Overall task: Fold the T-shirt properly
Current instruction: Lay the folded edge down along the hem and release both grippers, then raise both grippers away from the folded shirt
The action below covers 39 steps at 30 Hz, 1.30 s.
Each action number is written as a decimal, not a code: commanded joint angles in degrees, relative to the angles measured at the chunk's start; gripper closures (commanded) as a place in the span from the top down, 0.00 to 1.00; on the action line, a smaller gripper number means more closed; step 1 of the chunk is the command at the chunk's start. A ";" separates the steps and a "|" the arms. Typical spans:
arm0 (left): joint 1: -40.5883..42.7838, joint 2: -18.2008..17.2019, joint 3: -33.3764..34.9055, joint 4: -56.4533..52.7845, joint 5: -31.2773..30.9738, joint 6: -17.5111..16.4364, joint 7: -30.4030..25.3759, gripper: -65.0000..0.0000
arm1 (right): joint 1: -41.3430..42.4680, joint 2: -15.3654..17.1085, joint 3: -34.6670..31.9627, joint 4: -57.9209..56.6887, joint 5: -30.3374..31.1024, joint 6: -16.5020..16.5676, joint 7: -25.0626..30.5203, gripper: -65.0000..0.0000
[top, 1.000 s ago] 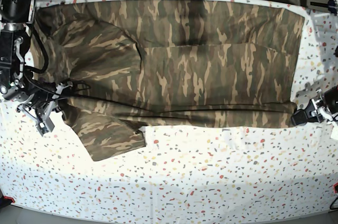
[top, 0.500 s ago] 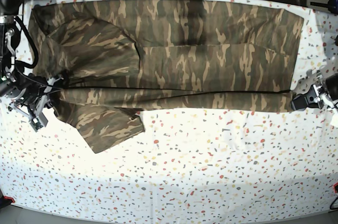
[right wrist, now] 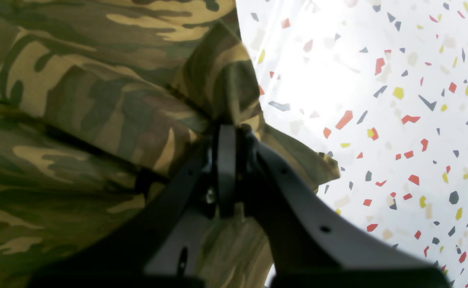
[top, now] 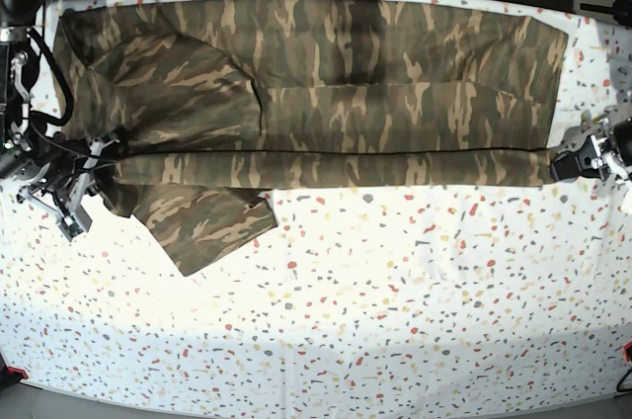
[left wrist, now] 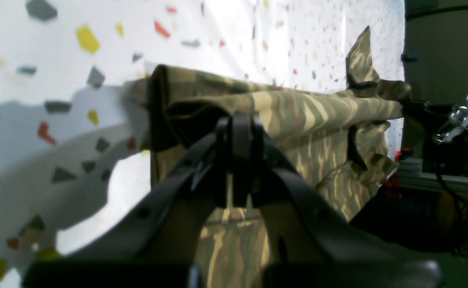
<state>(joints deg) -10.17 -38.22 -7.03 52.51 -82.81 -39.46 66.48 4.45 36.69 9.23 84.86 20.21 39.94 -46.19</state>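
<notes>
T-shirt (top: 326, 93) spread across frame top (one sleeve drooping lower left), its near edge pinched by left gripper (top: 565, 164) and right gripper (top: 104, 154).

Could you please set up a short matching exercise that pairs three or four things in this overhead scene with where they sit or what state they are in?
Column one:
1. T-shirt
2. left claw
3. right claw
4. loose sleeve

Column two:
A. shut on the shirt's edge at the right side of the overhead view
B. lying out on the speckled table cover, nearer the camera than the fold
C. stretched across the table, its near edge lifted taut
D. shut on the shirt's edge at the left side of the overhead view

Pairs: 1-C, 2-A, 3-D, 4-B
</notes>
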 commanded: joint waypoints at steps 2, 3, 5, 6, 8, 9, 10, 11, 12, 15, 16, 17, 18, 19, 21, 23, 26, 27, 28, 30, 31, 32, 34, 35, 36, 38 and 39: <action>-0.35 -1.51 -0.48 0.83 -1.49 -0.54 -0.50 0.00 | 1.07 1.38 0.61 0.96 0.20 0.06 -0.31 0.00; -0.11 -1.51 -0.48 0.83 -1.49 -0.54 -0.52 0.00 | 1.07 1.40 0.61 0.96 0.20 0.06 -0.61 0.00; 0.24 -1.51 -0.48 0.83 -1.46 -0.54 -0.50 0.00 | 1.05 1.40 0.61 0.96 0.22 0.06 -1.60 0.00; 0.46 -1.51 -0.48 0.83 -1.46 -0.54 -0.52 0.00 | 1.07 1.40 0.61 0.96 0.24 0.06 -2.34 0.00; 0.72 -1.51 -0.48 0.83 -1.42 -0.54 -0.50 0.00 | 1.07 1.42 0.61 0.96 1.81 0.06 -4.70 0.00; 0.83 -1.51 -0.48 0.83 -1.42 -0.54 -0.48 0.00 | 1.07 1.42 0.61 0.96 3.02 0.06 -6.29 0.00; 0.94 -1.53 -0.48 0.83 -1.33 -0.54 -0.48 0.00 | 1.07 1.40 0.61 0.96 4.15 0.06 -7.85 0.09; 0.98 -1.51 -0.48 0.83 -1.27 -0.54 -0.48 0.02 | 1.07 1.40 0.61 0.96 5.18 0.06 -9.09 0.22; 0.98 -1.51 -0.48 0.83 -1.27 -0.54 -0.48 0.12 | 1.07 1.42 0.61 0.96 5.90 0.06 -9.79 0.34; 0.96 -1.53 -0.48 0.83 -1.22 -0.54 -0.46 0.38 | 1.09 1.42 0.61 0.96 5.99 0.06 -9.79 0.49; 0.96 -1.53 -0.48 0.83 -1.01 -0.54 -0.46 0.43 | 1.09 1.42 0.61 0.96 5.99 0.06 -9.79 0.48; 0.96 -1.53 -0.48 0.83 -0.42 -0.54 -0.48 0.47 | 1.09 1.42 0.61 0.96 5.99 0.06 -9.79 0.48; 0.96 -1.53 -0.48 0.83 0.44 -0.54 -0.48 0.48 | 1.11 1.42 0.61 0.96 5.99 0.06 -9.84 0.48; 0.96 -1.53 -0.48 0.83 0.87 -0.54 -0.50 0.48 | 1.16 1.42 0.61 0.96 5.99 0.06 -9.90 0.48; 0.94 -1.53 -0.48 0.85 0.28 -0.54 -0.87 0.48 | 1.42 1.42 0.61 0.98 6.21 0.06 -9.16 0.48; 0.92 -1.49 -0.48 0.85 -1.55 -0.54 -2.99 0.48 | 2.19 1.40 0.61 1.01 9.18 0.06 -7.23 0.48; 0.59 -1.14 -0.50 0.85 -2.19 -0.54 -5.84 0.48 | 4.55 1.40 0.61 1.01 15.78 0.06 -5.20 0.48; 0.48 -0.81 -0.50 0.85 -2.19 -0.54 -6.14 0.48 | 5.53 1.38 0.61 1.01 17.70 0.06 -4.15 0.48; 0.50 -0.35 -0.50 0.85 -2.19 -0.54 -6.14 0.48 | 6.49 1.36 0.61 1.01 19.19 0.06 -2.54 0.48; 0.63 1.22 -0.50 0.85 -2.19 -0.54 -6.12 0.48 | 8.35 0.87 0.61 0.85 20.09 0.06 2.34 0.48; 0.70 2.25 -0.50 0.85 -2.19 -0.54 -6.12 0.48 | 9.42 0.22 0.61 0.52 19.87 0.06 4.15 0.48; 0.83 3.37 -0.50 0.85 -2.19 -0.54 -6.12 0.48 | 10.73 -0.63 0.61 -0.07 18.93 0.06 5.05 0.48; 0.81 5.84 -0.50 0.85 -2.19 -0.54 -6.19 0.48 | 13.88 -3.08 0.59 -2.38 15.47 0.06 5.86 0.48; 0.79 6.99 -0.50 0.85 -2.19 -0.54 -6.60 0.48 | 15.63 -4.59 0.59 -4.13 13.38 0.06 6.43 0.48; 0.74 8.13 -0.50 0.85 -1.16 -0.54 -7.28 0.48 | 17.49 -5.97 0.59 -6.27 11.37 0.06 6.93 0.48; 0.63 10.03 -0.50 0.85 0.48 -0.54 -8.33 0.48 | 21.55 -8.59 0.59 -11.67 8.66 0.06 7.32 0.48; 0.61 10.80 -0.50 0.85 1.05 -0.54 -8.35 0.48 | 23.65 -9.75 0.59 -14.78 7.58 0.06 7.41 0.47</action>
<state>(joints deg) -8.43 -26.41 -7.11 52.51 -80.60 -39.46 58.63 26.39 25.74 9.41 68.77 26.96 39.75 -40.42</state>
